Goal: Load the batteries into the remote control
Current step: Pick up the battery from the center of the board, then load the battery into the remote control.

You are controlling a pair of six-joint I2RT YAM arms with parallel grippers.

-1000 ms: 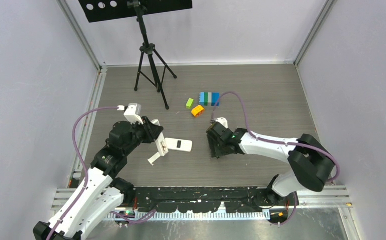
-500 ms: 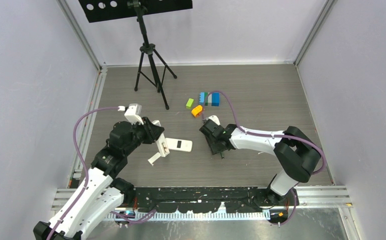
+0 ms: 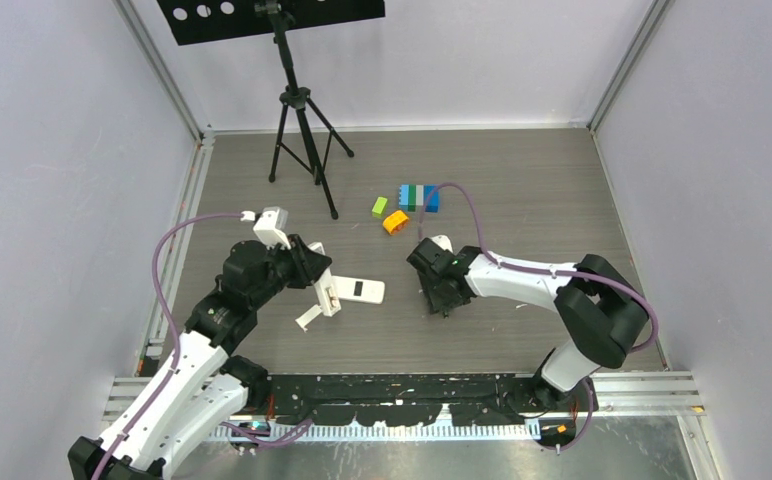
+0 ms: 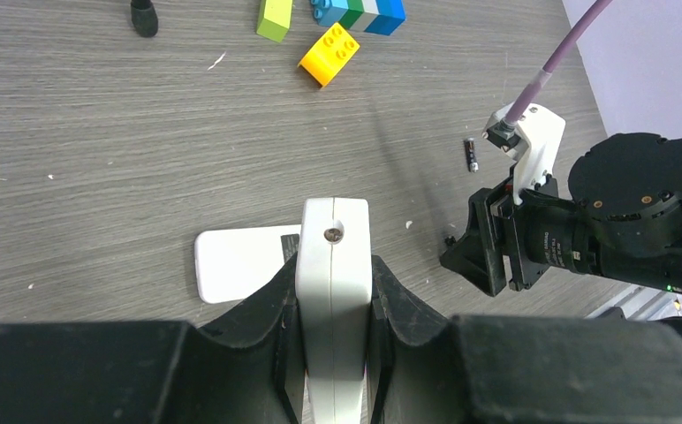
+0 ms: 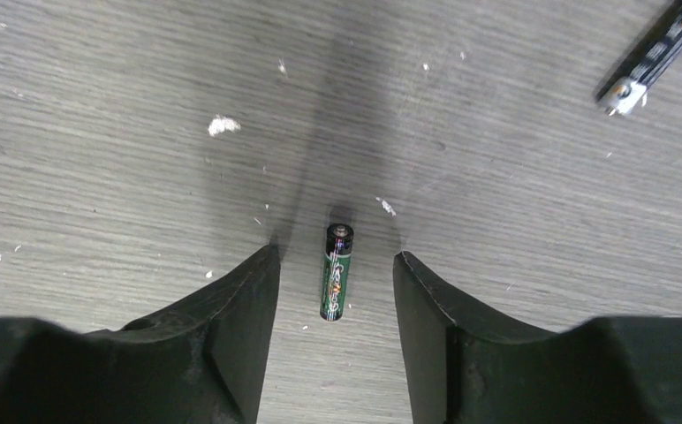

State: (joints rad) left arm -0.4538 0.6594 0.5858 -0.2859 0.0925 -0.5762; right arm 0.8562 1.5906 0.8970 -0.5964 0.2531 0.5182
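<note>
While the left gripper [image 4: 333, 263] is clamping a white remote control [image 4: 331, 221] on edge at the bottom centre of its wrist view, the right gripper [image 5: 336, 256] is poising low over the table [image 5: 99, 132] with its fingers spread. Picking up a battery appears to be the step in hand. One dark-green battery [image 5: 337, 272] is lying flat just below the middle of the right wrist frame. It is sitting in the gap between the two black fingers, running lengthwise along that gap and touching neither. A second battery [image 5: 655, 49] is lying well apart in the upper right corner of that frame. With both cells resting on the table, loading is looking to be at an early stage. Next, the spread fingers are likely needing to settle down and close evenly across the slim cylinder. It could roll away if one finger is meeting it first, and only then is it going across to the held remote.
</note>
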